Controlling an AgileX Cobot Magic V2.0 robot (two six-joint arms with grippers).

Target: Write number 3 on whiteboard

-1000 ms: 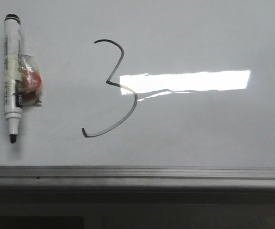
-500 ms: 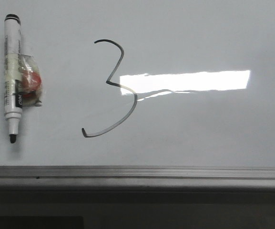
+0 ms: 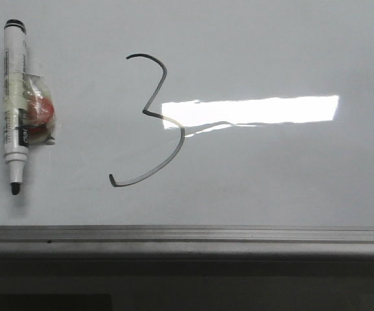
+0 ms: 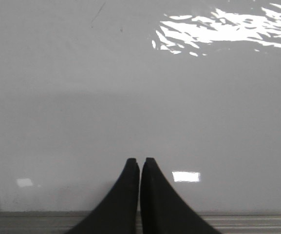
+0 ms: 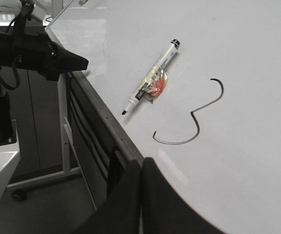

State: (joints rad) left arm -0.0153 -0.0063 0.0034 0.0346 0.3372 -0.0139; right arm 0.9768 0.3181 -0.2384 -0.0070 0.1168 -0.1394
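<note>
A thin dark number 3 (image 3: 151, 120) is drawn on the glossy whiteboard (image 3: 271, 168), left of a bright light reflection. It also shows in the right wrist view (image 5: 194, 117). A white marker (image 3: 15, 107) with a black tip lies on the board at the far left, a taped red lump on its side; it shows in the right wrist view too (image 5: 150, 85). My left gripper (image 4: 140, 162) is shut and empty over bare board near the edge strip. My right gripper (image 5: 141, 163) is shut and empty over the board's edge, apart from the 3. No gripper shows in the front view.
The board's grey metal edge strip (image 3: 187, 234) runs along the front. In the right wrist view the left arm (image 5: 38, 53) hangs dark off the board's edge, with a stand (image 5: 62, 131) and floor below.
The front view has shifted slightly, so the marker and 3 sit a few pixels left. Nothing on the board has moved.
</note>
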